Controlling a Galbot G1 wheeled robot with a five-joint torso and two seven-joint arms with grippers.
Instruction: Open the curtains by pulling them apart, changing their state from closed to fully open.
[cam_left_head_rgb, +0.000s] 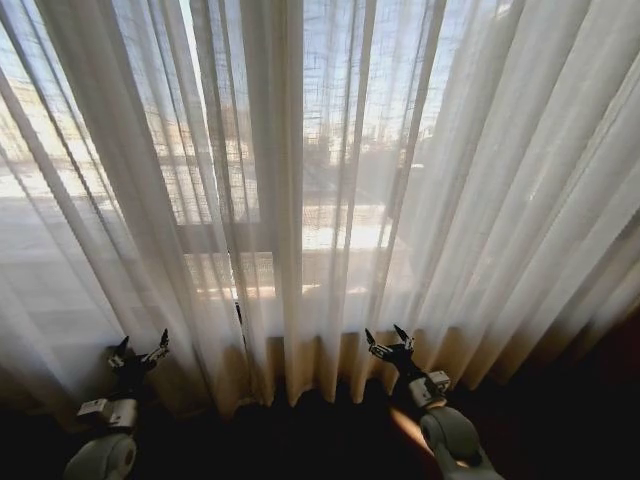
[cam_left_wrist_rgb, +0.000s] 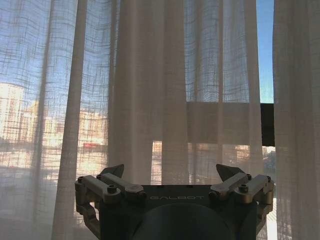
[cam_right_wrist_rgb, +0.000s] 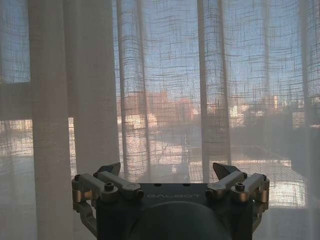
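Observation:
The curtains (cam_left_head_rgb: 300, 180) hang shut as sheer white-cream pleated panels across the whole window, down to the floor. My left gripper (cam_left_head_rgb: 140, 352) stands open low at the left, close in front of the fabric with nothing between its fingers. My right gripper (cam_left_head_rgb: 389, 340) stands open low at the right of centre, just before the hem. In the left wrist view the left gripper (cam_left_wrist_rgb: 172, 172) faces the curtains (cam_left_wrist_rgb: 150, 100), and a narrow slit of bare sky shows between two panels. The right gripper (cam_right_wrist_rgb: 170, 170) faces unbroken curtains (cam_right_wrist_rgb: 165, 90) in the right wrist view.
Behind the fabric a window frame bar (cam_left_wrist_rgb: 267, 125) and sunlit buildings show through. The floor (cam_left_head_rgb: 300, 440) in front of the hem is dark.

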